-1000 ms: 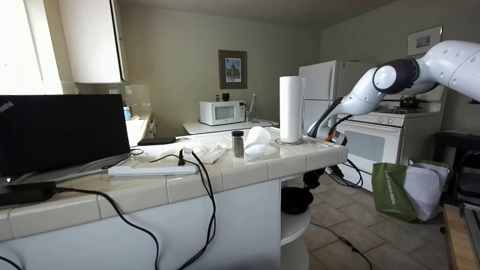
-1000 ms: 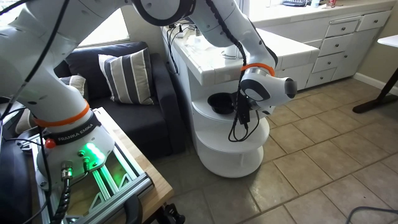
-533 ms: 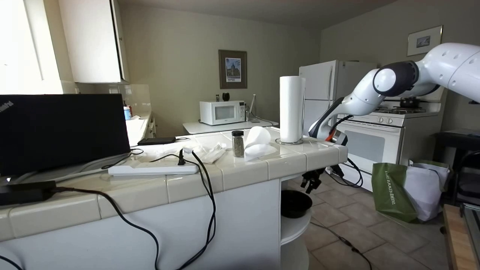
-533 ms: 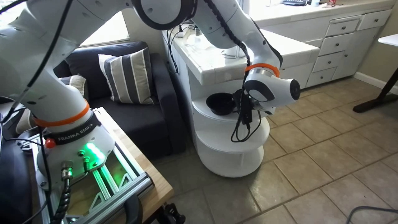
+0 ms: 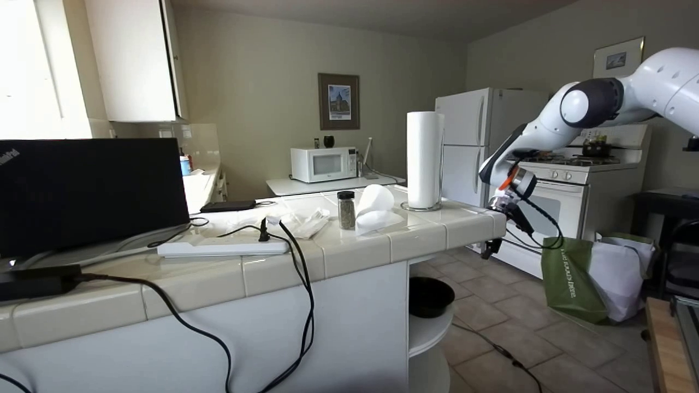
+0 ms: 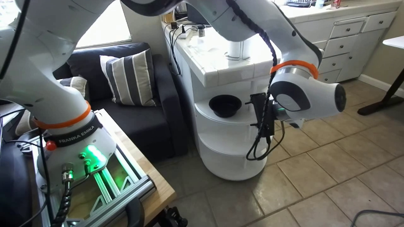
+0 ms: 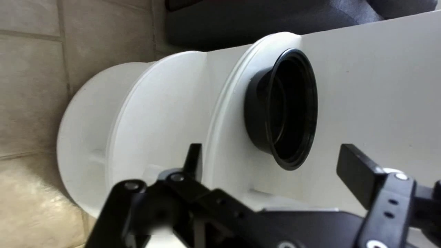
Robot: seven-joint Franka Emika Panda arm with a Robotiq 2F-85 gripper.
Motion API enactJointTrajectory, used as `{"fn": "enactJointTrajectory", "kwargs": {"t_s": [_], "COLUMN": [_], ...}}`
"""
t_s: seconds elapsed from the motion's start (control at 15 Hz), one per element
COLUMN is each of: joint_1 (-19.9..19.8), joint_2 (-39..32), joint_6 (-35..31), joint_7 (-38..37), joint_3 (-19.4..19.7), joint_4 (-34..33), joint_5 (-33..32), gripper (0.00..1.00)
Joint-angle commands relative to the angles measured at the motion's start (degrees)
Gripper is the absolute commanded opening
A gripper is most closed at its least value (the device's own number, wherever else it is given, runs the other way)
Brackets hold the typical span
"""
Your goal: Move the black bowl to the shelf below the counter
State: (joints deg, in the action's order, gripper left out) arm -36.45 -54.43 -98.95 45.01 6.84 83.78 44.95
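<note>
Jaws backed away from the black bowl point(image 7: 280, 110); wide, empty.
It lies ahead, apart, on the shelf point(image 7: 234, 158) under the end edge of the counter point(image 6: 233, 75); retreat likely next.

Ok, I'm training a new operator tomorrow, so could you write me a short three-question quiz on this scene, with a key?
1. True or false: the black bowl rests upright on the highest curved shelf under the counter.
2. Multiple choice: the fingers are A) clamped on the bowl; B) pressed against each other; C) apart, holding nothing.
3. Open question: what tall, white, upright thing stands on the counter?

Key:
1. True.
2. C.
3. The paper towel roll.
</note>
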Motion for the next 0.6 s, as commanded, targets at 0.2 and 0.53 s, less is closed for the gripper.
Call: {"fn": "enactJointTrajectory", "kwargs": {"t_s": [0.2,0.53], "joint_1": [6.0,13.8], "joint_2": [22.9,39.1], "joint_6": [-8.0,-21.9], "joint_7": [-12.2,-25.0], "joint_3": [6.1,6.9], "joint_4": [18.3,30.5], "joint_5": [-9.3,-16.8], "gripper": [1.0,1.0]}}
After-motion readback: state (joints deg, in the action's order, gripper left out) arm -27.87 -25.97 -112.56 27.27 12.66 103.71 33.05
